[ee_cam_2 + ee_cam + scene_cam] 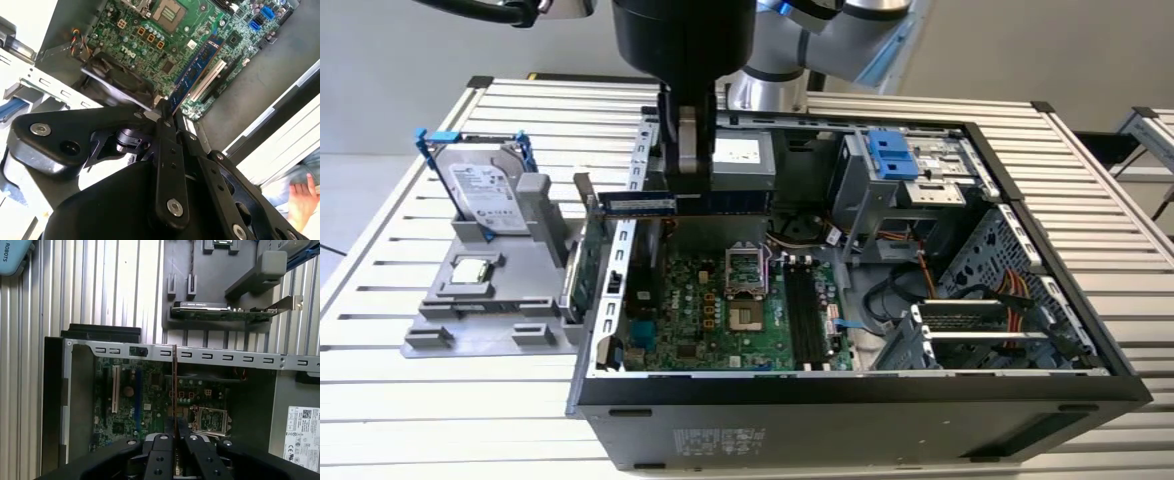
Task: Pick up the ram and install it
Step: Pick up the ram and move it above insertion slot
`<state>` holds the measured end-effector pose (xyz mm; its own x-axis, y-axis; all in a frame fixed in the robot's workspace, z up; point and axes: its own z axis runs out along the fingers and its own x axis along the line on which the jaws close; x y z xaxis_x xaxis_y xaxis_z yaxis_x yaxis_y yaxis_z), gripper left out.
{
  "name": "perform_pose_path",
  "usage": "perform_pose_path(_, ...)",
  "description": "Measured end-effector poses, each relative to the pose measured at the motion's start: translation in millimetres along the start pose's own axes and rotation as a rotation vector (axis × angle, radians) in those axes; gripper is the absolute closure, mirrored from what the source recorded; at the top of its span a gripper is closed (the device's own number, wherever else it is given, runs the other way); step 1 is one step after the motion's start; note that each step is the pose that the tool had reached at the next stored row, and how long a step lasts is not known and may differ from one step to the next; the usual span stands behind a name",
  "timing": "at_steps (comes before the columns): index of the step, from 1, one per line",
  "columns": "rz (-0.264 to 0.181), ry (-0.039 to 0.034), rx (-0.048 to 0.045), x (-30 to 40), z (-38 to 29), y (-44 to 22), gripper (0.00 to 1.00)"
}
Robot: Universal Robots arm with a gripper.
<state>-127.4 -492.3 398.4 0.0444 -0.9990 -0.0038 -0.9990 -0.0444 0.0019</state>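
My claw (167,109) gripped one ram (196,70): a thin green stick with a blue label, above one motherboard (200,22).

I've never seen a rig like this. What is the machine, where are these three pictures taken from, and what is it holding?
One robot arm with a gripper works over an open computer case lying on a slatted table. The exterior view looks on from off the arm; both wrist views come from cameras riding on the arm, looking past the gripper at the motherboard. The gripper is shut on the ram, a thin stick, held above the motherboard, not yet in a slot. Beside the case, a grey holder carries a hard drive and an expansion card. A person's hand shows in the second wrist view.
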Motion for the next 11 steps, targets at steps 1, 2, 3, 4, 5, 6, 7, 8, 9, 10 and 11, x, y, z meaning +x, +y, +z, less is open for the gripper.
perform_pose_path(1, 0.000, 0.0000, 0.0000, 0.1, 0.0, -1.2, 1.00)
perform_pose_path(2, 0.000, 0.0000, 0.0000, 0.1, 0.0, -2.4, 1.00)
perform_pose_path(3, 0.000, 0.0001, -0.0001, 0.2, -0.1, -3.5, 1.00)
perform_pose_path(4, 0.000, 0.0000, 0.0000, 0.2, 0.0, -4.7, 1.00)
perform_pose_path(5, 0.000, 0.0000, 0.0000, 0.3, 0.0, -5.8, 1.00)
perform_pose_path(6, 0.000, 0.0000, 0.0000, 0.3, 0.0, -7.0, 1.00)
perform_pose_path(7, 0.000, 0.0000, 0.0000, 0.4, 0.0, -8.1, 1.00)
perform_pose_path(8, 0.000, 0.0000, 0.0000, 0.4, 0.0, -9.4, 1.00)
perform_pose_path(9, 0.000, 0.0001, -0.0001, 0.5, -0.1, -10.7, 1.00)
perform_pose_path(10, 0.000, 0.0000, 0.0000, 0.5, 0.0, -12.0, 1.00)
perform_pose_path(11, 0.000, 0.0000, -0.0001, 0.6, 0.0, -13.3, 1.00)
